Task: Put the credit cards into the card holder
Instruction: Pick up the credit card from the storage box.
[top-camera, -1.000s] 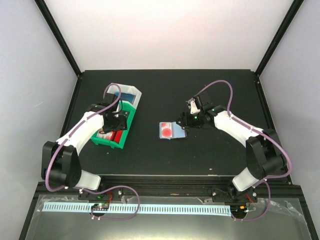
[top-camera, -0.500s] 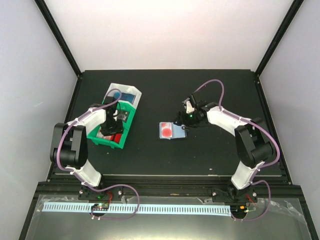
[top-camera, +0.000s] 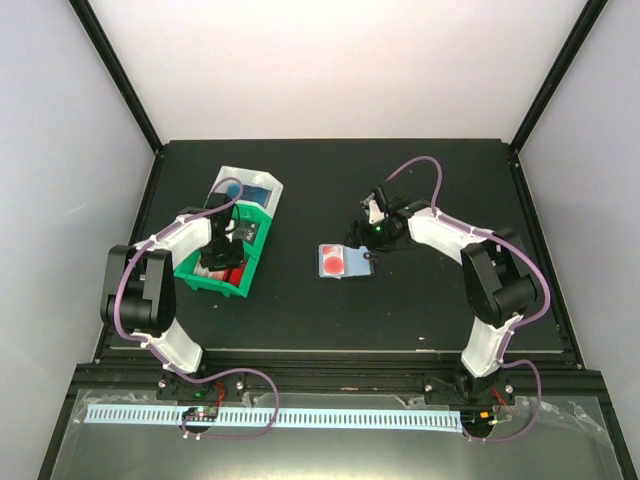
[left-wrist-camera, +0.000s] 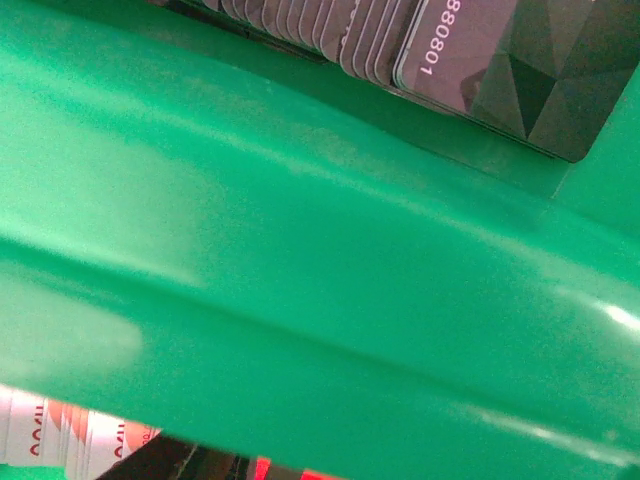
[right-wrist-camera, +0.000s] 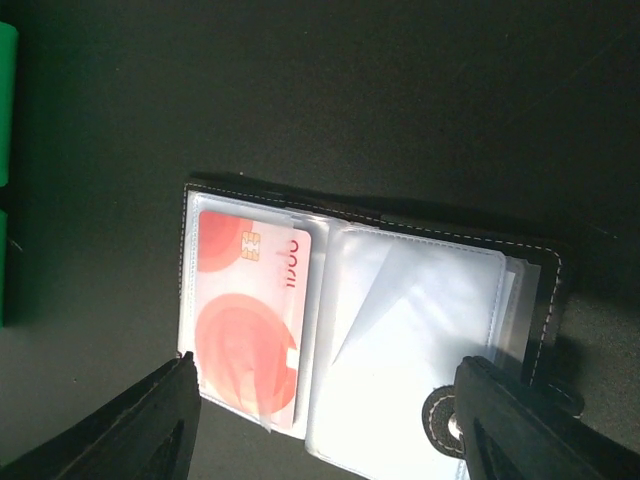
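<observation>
Left gripper (top-camera: 222, 255) now sits lower in the tray (left-wrist-camera: 300, 250), 9 o'clock, seeking the cards (left-wrist-camera: 470, 60).
Its fingers are hidden; right gripper (right-wrist-camera: 328, 400), fingers apart, hovers over the open centre holder (right-wrist-camera: 420, 300), maybe to steady it.

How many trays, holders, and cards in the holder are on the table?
Trays: 2, green tray and white tray
Holder: 1
Cards in it: 1, red card
Total: 4
</observation>
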